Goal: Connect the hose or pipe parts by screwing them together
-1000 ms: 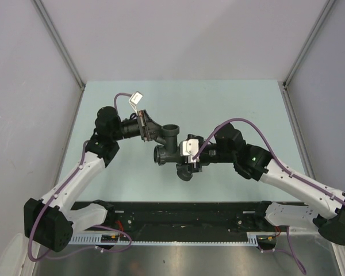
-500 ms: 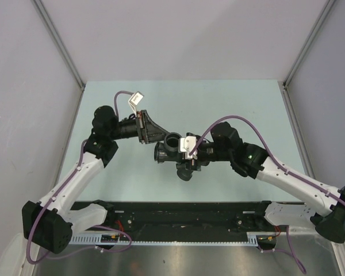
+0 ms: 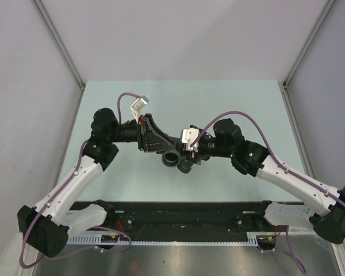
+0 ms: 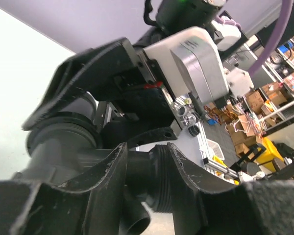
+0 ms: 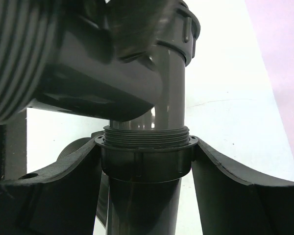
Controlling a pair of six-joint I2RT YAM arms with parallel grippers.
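The branched fitting (image 3: 172, 158) hangs above the table between both arms, one round open port facing up. In the left wrist view its threaded port (image 4: 160, 178) lies between my left gripper's (image 4: 146, 147) parted fingers; the right finger (image 4: 191, 176) touches the thread end, while the left finger crosses in front of the fitting's body. My left gripper (image 3: 163, 146) reaches in from the left. My right gripper (image 5: 146, 143) is shut on the straight tube's threaded collar (image 5: 146, 159). The tube (image 5: 169, 83) runs up into a ribbed collar on the branched fitting (image 5: 73, 73). The right gripper (image 3: 187, 155) comes in from the right.
The pale green table (image 3: 247, 103) is walled in by grey panels on three sides. A black rail (image 3: 172, 214) with both arm bases runs along the near edge. Purple cables (image 3: 236, 122) loop over both wrists.
My left gripper has risen a little and shifted toward the near edge, and its jaws have widened. The fitting has turned so an open port faces up. The right gripper's hold is unchanged.
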